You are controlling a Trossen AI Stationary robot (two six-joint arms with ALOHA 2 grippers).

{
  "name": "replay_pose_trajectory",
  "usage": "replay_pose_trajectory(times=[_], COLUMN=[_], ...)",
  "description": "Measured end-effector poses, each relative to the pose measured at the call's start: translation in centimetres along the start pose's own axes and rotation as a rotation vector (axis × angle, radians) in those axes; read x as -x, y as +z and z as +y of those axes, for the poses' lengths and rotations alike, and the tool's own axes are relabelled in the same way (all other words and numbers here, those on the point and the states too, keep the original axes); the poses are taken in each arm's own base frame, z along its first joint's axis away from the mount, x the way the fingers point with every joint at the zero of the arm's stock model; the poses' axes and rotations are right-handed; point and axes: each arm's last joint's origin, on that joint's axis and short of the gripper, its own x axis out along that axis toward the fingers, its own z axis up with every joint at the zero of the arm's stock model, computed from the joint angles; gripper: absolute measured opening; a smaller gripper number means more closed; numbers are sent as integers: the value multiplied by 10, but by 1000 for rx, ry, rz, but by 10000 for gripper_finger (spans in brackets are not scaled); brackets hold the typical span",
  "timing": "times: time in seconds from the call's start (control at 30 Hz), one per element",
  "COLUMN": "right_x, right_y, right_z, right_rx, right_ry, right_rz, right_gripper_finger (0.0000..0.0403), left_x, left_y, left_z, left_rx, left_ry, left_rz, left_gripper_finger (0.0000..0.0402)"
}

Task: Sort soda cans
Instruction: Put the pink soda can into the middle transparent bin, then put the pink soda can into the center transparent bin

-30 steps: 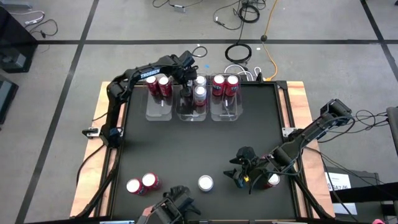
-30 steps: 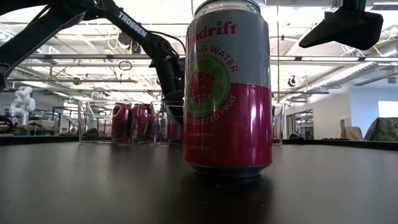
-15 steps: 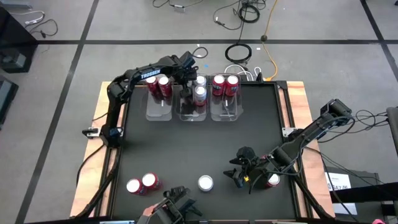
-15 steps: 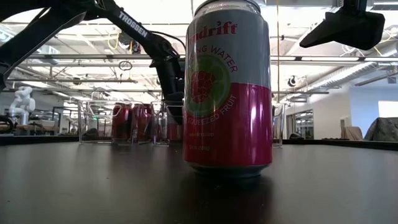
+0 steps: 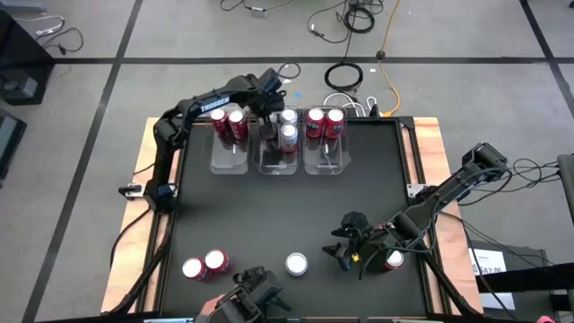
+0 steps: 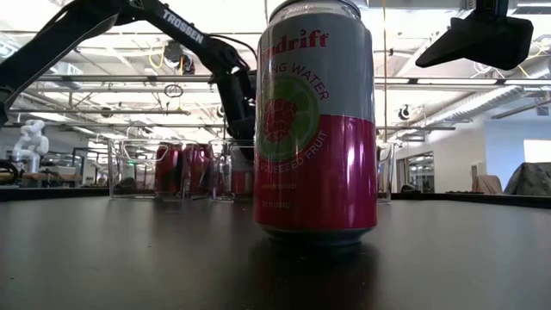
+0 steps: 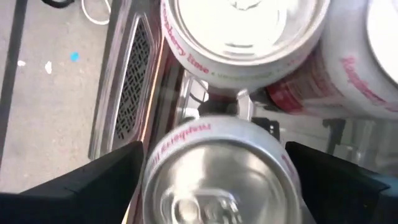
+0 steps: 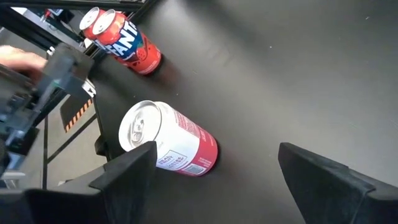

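Three clear bins stand in a row at the far edge. The left bin (image 5: 229, 160) and the right bin (image 5: 325, 164) each hold two red cans. The middle bin (image 5: 273, 166) holds silver-and-pink cans (image 5: 287, 133). My left gripper (image 5: 267, 126) hangs over the middle bin, open, its fingers (image 7: 93, 186) on either side of an upright can (image 7: 217, 186) standing there. My right gripper (image 5: 345, 253) is open and empty at the near right, beside a can (image 5: 392, 261). A silver-and-pink can (image 5: 296, 263) and two red cans (image 5: 204, 265) stand near the front edge.
The silver-and-pink can (image 6: 317, 125) stands close before the low camera and hides part of the bins. It also shows in the right wrist view (image 8: 168, 143), with the two red cans (image 8: 121, 40) beyond. A person's hand (image 8: 15, 56) shows at the near edge. The table's middle (image 5: 287, 206) is bare.
My left gripper has risen a little over the middle bin. The cans in the bins stand as before.
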Motion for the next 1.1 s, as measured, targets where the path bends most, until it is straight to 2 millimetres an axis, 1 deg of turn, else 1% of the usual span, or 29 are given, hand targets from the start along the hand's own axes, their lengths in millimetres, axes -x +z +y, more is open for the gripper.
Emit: replay_pose_trajectory(times=[0.2,0.4,0.53,0.63,0.7,0.77,0.83,0.9,0.97,1.1], right_x=[0,0,0,1,1,2,4,6,7,8], right_y=[-1,-2,-3,-4,-5,-7,-10,-12,-13,-16], right_z=[0,1,2,2,3,4,5,6,6,7], right_rx=[10,65,97,103,105,111,122,127,130,140], right_ry=[10,28,49,66,72,80,89,93,96,101], right_rz=[28,56,102,138,150,152,158,162,166,168], right_gripper_finger=[329,329,329,329,329,329,329,329,329,329], left_x=[24,57,89,121,147,173,199,218,228,225], left_y=[4,7,10,10,12,14,15,16,18,21], left_z=[-2,-4,-12,-29,-48,-72,-102,-138,-178,-257], left_rx=[7,138,249,309,330,337,313,263,210,137], left_ry=[-12,-42,-48,-87,-121,-135,-152,-147,-122,-122], left_rz=[67,125,118,73,8,-53,-111,-151,-181,-216], left_gripper_finger=[400,400,400,400,400,400,400,400,400,400])
